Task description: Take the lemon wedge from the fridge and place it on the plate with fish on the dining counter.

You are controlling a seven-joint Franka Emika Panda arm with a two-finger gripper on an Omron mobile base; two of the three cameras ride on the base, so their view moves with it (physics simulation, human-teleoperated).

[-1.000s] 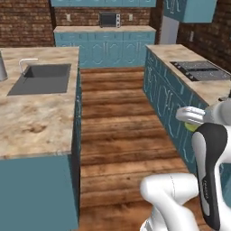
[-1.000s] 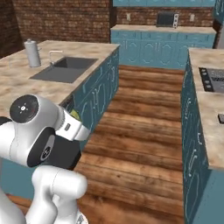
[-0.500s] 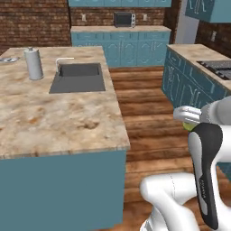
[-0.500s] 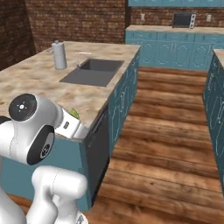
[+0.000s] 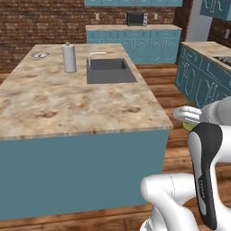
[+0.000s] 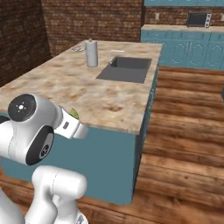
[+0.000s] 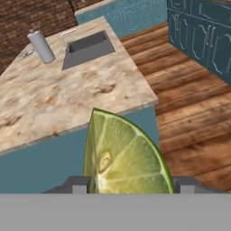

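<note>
My gripper (image 7: 131,185) is shut on the lemon wedge (image 7: 124,155), a yellow-green slice standing point up between the fingers. From the base cameras the wedge (image 5: 187,124) peeks out as a small green bit at the gripper (image 5: 189,118), held close to the arm, off the near right corner of the dining counter (image 5: 67,108). In the right base view the wedge (image 6: 73,113) and gripper (image 6: 72,120) sit before the counter's (image 6: 78,83) near edge. A small grey plate (image 5: 39,54) lies at the counter's far left corner; what is on it is too small to tell. The fridge is out of view.
A grey cylinder (image 5: 69,57) stands by the inset sink (image 5: 109,71) with its faucet. Teal wall counters (image 5: 135,43) and a microwave (image 5: 136,18) line the back. More teal cabinets (image 5: 203,76) stand right, across a strip of wooden floor (image 5: 158,85).
The base has driven and turned, so the dining counter has swung from the left side to right in front. The wedge stays held in the gripper.
</note>
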